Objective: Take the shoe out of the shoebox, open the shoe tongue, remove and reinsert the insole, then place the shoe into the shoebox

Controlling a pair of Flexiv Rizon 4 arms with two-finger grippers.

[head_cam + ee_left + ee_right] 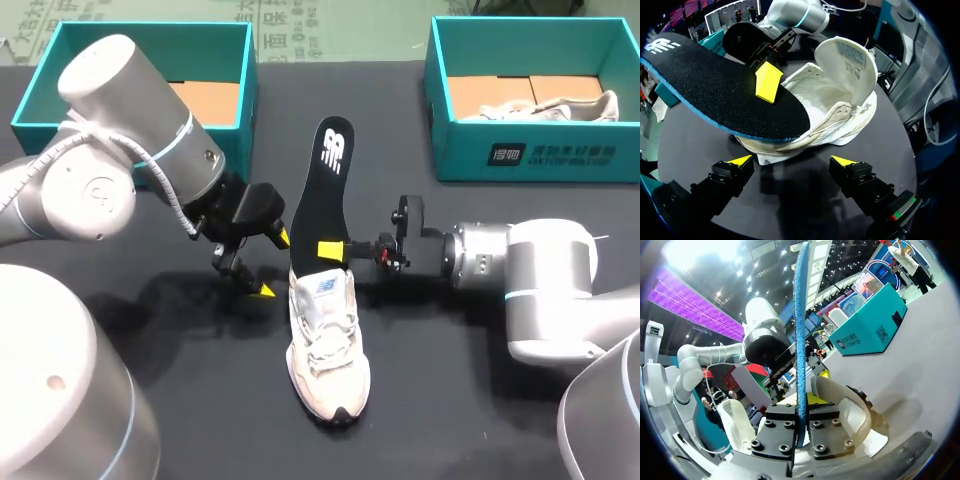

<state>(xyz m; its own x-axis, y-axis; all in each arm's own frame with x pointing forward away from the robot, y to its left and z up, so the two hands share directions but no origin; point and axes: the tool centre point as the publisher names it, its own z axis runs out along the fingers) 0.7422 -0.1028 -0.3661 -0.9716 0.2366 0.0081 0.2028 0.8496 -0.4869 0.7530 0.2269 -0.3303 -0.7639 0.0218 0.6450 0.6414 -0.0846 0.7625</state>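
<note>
black tabletop (450, 400) holds a white shoe (325, 340); right jaws pinch its insole (325, 190), left jaws gape nearby.

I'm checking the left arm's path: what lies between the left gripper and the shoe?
Nothing but bare table, seen in the left wrist view; the left gripper is open just short of the shoe, and the insole overhangs it.

Black insole (325, 195) edged blue, white shoe (326, 345), teal shoebox (540, 155).
</note>
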